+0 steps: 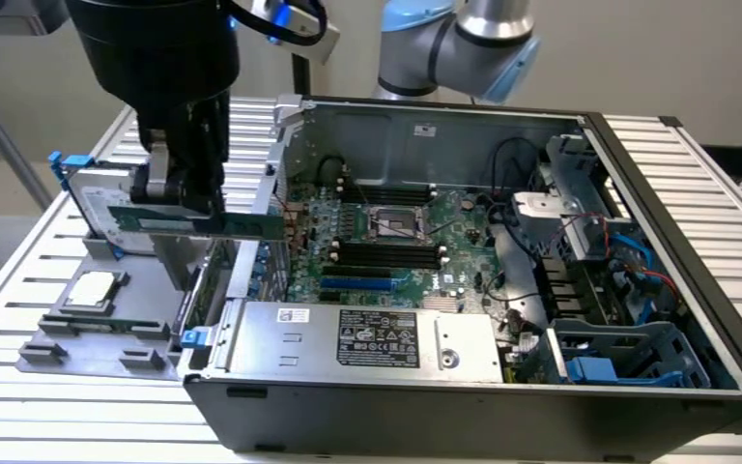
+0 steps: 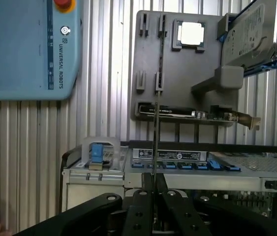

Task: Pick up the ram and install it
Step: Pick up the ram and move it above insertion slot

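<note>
The end effector [image 1: 181,205] is pinched almost closed on the ram [image 1: 236,226], gripping the green stick near its middle so that both ends jut out sideways from the fingers [image 1: 165,188]. Those fingers hide the stretch of board between them, and the arm above is cut off by the picture's upper edge. From the wrist camera the ram [image 2: 156,142] is seen edge-on, a thin dark line rising from the end effector [image 2: 154,186], with none of its chips visible.

Just below the held stick lie the open computer case's side wall [image 1: 268,174] and a grey tray [image 1: 146,300] on the slatted counter [image 1: 88,416]. The tray carries a square silver processor [image 1: 92,290] and, at its far end, a hard drive with blue rails [image 1: 94,188], partly hidden behind the end effector. Further off, inside the case and well apart from the ram, run the motherboard's black slots [image 1: 385,256]. A pale blue teach pendant [image 2: 25,49] lies beyond on the counter, cut off at the picture's edge.
</note>
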{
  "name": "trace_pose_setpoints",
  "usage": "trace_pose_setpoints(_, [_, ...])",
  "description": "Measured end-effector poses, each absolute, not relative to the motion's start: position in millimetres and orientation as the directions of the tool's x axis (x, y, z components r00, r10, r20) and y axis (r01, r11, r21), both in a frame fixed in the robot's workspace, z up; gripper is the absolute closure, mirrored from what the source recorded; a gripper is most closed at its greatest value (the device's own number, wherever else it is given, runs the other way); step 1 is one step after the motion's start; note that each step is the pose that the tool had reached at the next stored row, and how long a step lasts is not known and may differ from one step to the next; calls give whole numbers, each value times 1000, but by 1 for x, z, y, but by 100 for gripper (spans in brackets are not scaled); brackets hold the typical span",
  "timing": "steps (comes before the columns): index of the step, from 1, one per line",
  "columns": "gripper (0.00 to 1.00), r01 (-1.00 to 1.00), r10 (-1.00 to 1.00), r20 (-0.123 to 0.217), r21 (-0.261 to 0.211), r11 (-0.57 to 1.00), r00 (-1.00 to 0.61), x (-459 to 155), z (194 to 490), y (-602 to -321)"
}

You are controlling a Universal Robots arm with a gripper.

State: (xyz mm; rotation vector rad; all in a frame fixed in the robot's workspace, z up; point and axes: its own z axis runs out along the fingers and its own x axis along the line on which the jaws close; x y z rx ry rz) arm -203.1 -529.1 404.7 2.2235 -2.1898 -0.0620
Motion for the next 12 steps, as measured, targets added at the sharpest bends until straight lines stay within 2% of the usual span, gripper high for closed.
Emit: trace_pose_setpoints(12, [86, -999, -1000, -15, 42, -16, 15, -152, 405, -522])
